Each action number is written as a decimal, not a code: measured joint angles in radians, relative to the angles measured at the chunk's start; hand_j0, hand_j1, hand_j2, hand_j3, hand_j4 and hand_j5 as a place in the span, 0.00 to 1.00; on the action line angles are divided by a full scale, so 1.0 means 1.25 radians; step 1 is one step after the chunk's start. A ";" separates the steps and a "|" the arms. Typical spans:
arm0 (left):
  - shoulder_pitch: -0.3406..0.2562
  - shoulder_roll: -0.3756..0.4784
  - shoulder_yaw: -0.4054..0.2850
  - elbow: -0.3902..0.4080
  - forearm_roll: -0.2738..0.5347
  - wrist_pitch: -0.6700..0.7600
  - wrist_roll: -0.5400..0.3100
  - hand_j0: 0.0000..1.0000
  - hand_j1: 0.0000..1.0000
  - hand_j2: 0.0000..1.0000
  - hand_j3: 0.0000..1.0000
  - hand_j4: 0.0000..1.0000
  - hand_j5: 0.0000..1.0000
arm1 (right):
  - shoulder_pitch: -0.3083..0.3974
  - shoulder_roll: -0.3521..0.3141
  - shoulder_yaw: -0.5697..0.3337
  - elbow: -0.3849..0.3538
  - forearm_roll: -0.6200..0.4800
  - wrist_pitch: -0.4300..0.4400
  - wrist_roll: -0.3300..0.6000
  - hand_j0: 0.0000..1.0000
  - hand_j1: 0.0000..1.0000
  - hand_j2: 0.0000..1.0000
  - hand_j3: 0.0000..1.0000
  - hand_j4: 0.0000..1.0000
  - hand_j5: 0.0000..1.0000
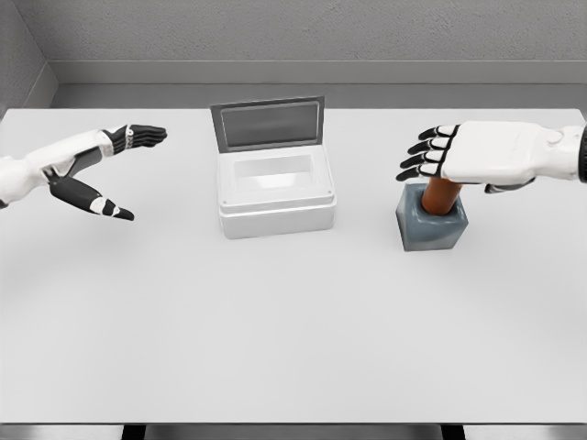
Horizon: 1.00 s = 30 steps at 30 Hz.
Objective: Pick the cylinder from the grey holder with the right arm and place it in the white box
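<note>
Grey walls back a wide white table (293,330). On it, the white box (275,192) stands lid-up; to its right, the cylinder (442,195) sits in the grey holder (431,227). Above it the right hand (468,154) hovers, fingers spread. The left hand (101,170) hangs open, far left.

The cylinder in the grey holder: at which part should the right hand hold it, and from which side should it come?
Probably the exposed upper part of the orange-brown cylinder, since its lower end sits inside the grey holder. It leans slightly, so fingers wrapping its sides from above and the right, where the open right hand hovers, could draw it out along its axis.
</note>
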 measured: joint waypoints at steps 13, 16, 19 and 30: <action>0.016 -0.012 -0.001 0.013 -0.006 0.000 -0.002 1.00 1.00 1.00 1.00 1.00 1.00 | -0.007 0.030 0.028 0.055 0.007 0.000 0.000 1.00 1.00 1.00 1.00 1.00 1.00; 0.016 -0.012 -0.001 0.013 -0.004 0.000 -0.002 1.00 1.00 1.00 1.00 1.00 1.00 | -0.007 0.035 0.031 0.067 0.009 0.000 0.000 1.00 1.00 1.00 1.00 1.00 1.00; 0.016 -0.012 0.000 0.013 -0.005 0.000 -0.002 1.00 1.00 1.00 1.00 1.00 1.00 | -0.007 0.040 0.032 0.076 0.010 0.000 0.000 1.00 1.00 1.00 1.00 1.00 1.00; 0.017 -0.013 -0.001 0.012 -0.006 0.000 -0.002 1.00 1.00 1.00 1.00 1.00 1.00 | -0.014 0.061 0.048 0.104 0.013 0.000 0.000 1.00 1.00 1.00 1.00 1.00 1.00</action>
